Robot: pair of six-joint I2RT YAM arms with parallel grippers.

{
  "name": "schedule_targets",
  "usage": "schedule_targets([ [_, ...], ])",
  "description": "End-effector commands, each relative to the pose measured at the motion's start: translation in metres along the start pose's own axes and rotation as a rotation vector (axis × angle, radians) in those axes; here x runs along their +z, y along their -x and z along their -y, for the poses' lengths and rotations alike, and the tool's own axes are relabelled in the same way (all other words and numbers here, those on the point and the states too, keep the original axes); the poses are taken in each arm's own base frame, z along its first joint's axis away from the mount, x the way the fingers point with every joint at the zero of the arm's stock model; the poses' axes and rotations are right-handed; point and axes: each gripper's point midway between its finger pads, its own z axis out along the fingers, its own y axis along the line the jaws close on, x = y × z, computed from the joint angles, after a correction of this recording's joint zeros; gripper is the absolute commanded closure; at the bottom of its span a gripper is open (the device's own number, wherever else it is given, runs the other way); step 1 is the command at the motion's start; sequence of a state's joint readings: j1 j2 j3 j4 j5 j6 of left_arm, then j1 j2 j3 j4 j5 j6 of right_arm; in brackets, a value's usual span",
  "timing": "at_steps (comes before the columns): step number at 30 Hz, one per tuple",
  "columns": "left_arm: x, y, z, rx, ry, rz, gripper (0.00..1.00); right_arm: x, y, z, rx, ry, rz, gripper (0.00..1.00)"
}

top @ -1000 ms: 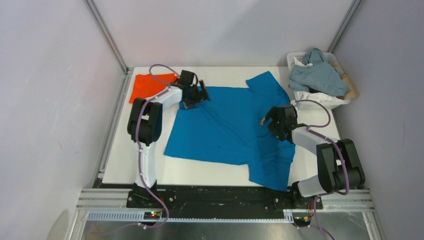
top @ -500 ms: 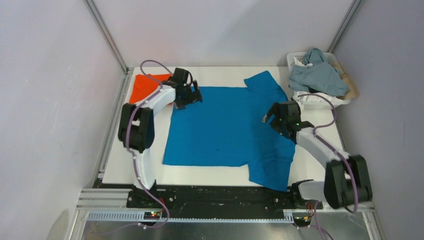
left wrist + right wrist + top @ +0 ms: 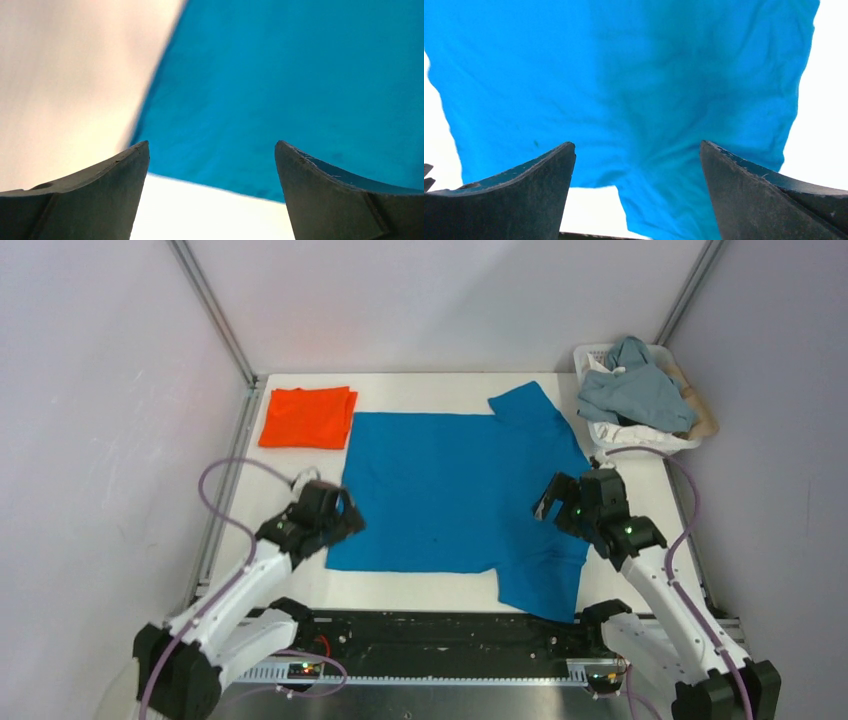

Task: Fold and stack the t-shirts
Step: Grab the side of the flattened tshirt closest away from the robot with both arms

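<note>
The white plastic basket [image 3: 640, 444] at the worktop's [image 3: 420, 385] far-right corner holds rumpled grey-blue garments [image 3: 635, 390]. Both arms have drawn back nearward. My left pincer [image 3: 335, 515] [image 3: 211, 150] gapes wide and empty, seemingly just above the near-left corner of the bright blue short-sleeved tee [image 3: 450, 490]. The right pincer [image 3: 560, 502] [image 3: 637, 150], equally wide, is over its right side. The tee lies spread flat, with the folded bright orange tee [image 3: 308, 417] just beside its far-left corner.

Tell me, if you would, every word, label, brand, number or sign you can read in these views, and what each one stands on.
None: no view shows any readable text.
The blue t-shirt and the folded orange t-shirt are plain, with no print or visible tag.
The white laundry basket and the clothes in it show no label that can be made out.
</note>
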State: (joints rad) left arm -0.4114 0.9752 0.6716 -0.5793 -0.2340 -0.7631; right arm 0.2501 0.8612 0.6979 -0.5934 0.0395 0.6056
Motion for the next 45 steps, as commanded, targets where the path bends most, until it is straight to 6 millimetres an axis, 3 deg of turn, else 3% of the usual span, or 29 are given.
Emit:
schedule_targets([
  [1, -0.006, -0.043, -0.067, -0.149, 0.178, 0.008, 0.0, -0.015, -0.034, 0.014, -0.077, -0.035, -0.058, 0.01],
  [7, 0.002, -0.059, -0.094, -0.271, 0.249, 0.055, 0.01, -0.017, -0.051, 0.018, -0.12, -0.061, -0.11, 0.01],
  [11, 0.006, -0.058, -0.099, -0.286, 0.296, 0.058, 0.17, -0.017, -0.053, 0.016, -0.131, -0.062, -0.11, 0.01],
  [16, 0.01, -0.074, -0.083, -0.284, 0.251, -0.06, 0.4, -0.015, -0.052, 0.02, -0.13, -0.09, -0.105, 0.01],
  [23, 0.019, -0.074, -0.095, -0.269, 0.332, -0.042, 0.44, -0.02, -0.054, 0.019, -0.104, -0.078, -0.106, 0.01],
  [25, 0.024, -0.073, -0.092, -0.259, 0.341, -0.053, 0.51, -0.022, -0.054, 0.02, -0.111, -0.075, -0.103, 0.01],
  [29, 0.034, -0.078, -0.081, -0.237, 0.314, -0.106, 0.68, -0.023, -0.056, 0.024, -0.114, -0.09, -0.114, 0.01],
  [30, 0.035, -0.078, -0.078, -0.231, 0.309, -0.113, 0.86, -0.023, -0.057, 0.024, -0.111, -0.091, -0.116, 0.01],
  [31, 0.036, -0.08, -0.077, -0.214, 0.307, -0.131, 0.97, -0.024, -0.059, 0.024, -0.109, -0.091, -0.125, 0.01],
  [32, 0.036, -0.078, -0.074, -0.207, 0.298, -0.133, 0.98, -0.024, -0.06, 0.023, -0.1, -0.09, -0.132, 0.0],
  [35, 0.034, -0.074, -0.072, -0.181, 0.275, -0.121, 1.0, -0.032, -0.076, 0.025, -0.095, -0.11, -0.207, 0.03],
  [42, 0.025, -0.067, -0.074, -0.2, 0.213, -0.041, 1.0, -0.052, -0.142, 0.036, -0.201, -0.227, -0.444, 0.09],
  [45, 0.024, -0.067, -0.077, -0.215, 0.212, -0.024, 1.0, -0.052, -0.166, 0.044, -0.228, -0.261, -0.499, 0.11],
])
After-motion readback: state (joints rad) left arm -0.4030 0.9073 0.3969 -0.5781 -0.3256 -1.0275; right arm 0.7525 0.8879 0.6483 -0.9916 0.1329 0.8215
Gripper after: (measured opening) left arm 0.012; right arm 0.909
